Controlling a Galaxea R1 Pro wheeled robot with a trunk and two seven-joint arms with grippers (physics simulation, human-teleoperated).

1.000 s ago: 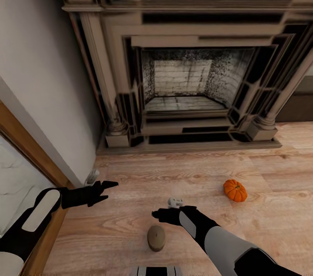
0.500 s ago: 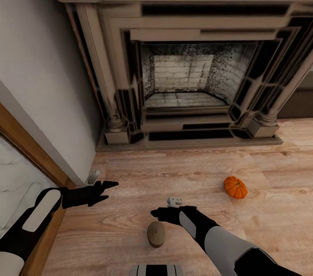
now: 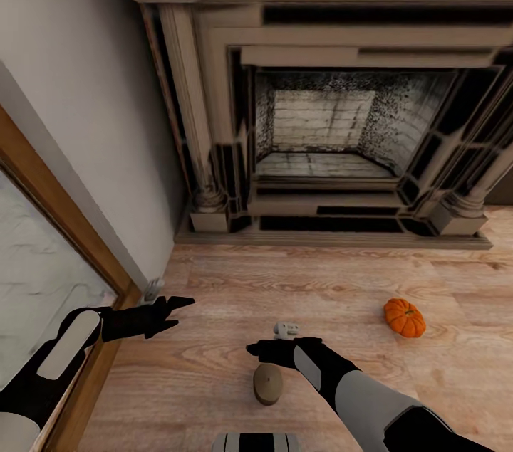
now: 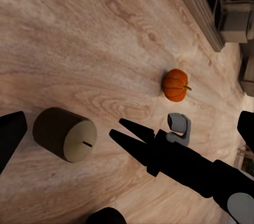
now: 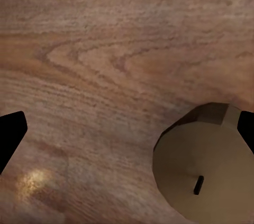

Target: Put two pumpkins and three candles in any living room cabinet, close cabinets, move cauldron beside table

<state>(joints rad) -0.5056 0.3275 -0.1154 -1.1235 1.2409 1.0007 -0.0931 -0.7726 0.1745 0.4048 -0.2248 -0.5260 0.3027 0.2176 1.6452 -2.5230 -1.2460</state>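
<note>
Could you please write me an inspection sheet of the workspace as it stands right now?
Surface: wooden floor, light grain.
Job's things: one candle upright on the floor by the right arm; one pumpkin on the floor, apart from it.
Clutter: one small grey-white object on the floor by the right gripper; another small pale item by the wall near the left gripper.
Grippers: left gripper open and empty; right gripper open above the floor beside the candle, holding nothing.
Cables: nothing seen.
Surroundings: fireplace ahead, grey wall at the left, wood-framed panel beside the left arm.
</note>
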